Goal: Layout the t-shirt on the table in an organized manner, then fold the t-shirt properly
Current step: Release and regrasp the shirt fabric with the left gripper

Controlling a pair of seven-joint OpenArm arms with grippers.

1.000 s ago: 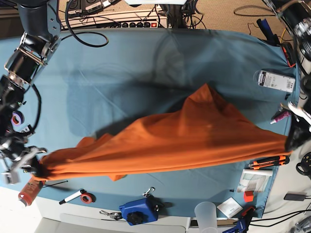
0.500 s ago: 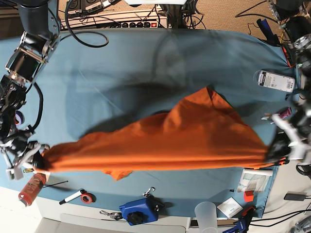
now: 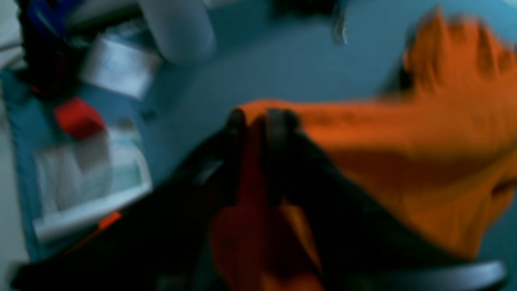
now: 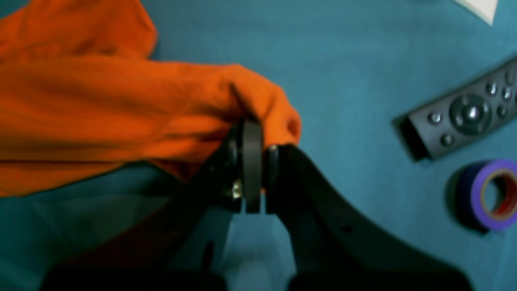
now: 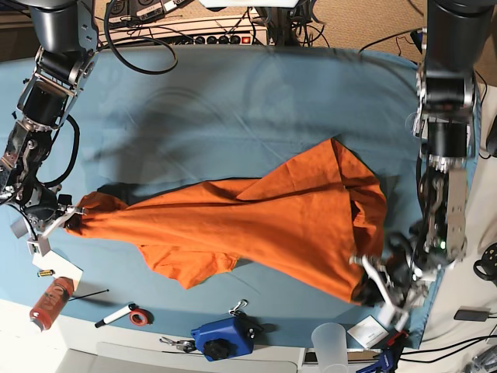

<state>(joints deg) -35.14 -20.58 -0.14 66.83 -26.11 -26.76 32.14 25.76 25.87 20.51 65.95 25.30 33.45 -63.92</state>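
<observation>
The t-shirt [image 5: 264, 225] lay stretched across the table [image 5: 233, 101], one end pinched in the closed right gripper [image 4: 252, 147] (left gripper [image 3: 258, 117] blurred, grip on the cloth unclear).

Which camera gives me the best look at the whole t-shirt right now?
The base view: the t-shirt shows whole, stretched across the table. The right wrist view shows only a bunched end; the left wrist view is blurred.
</observation>
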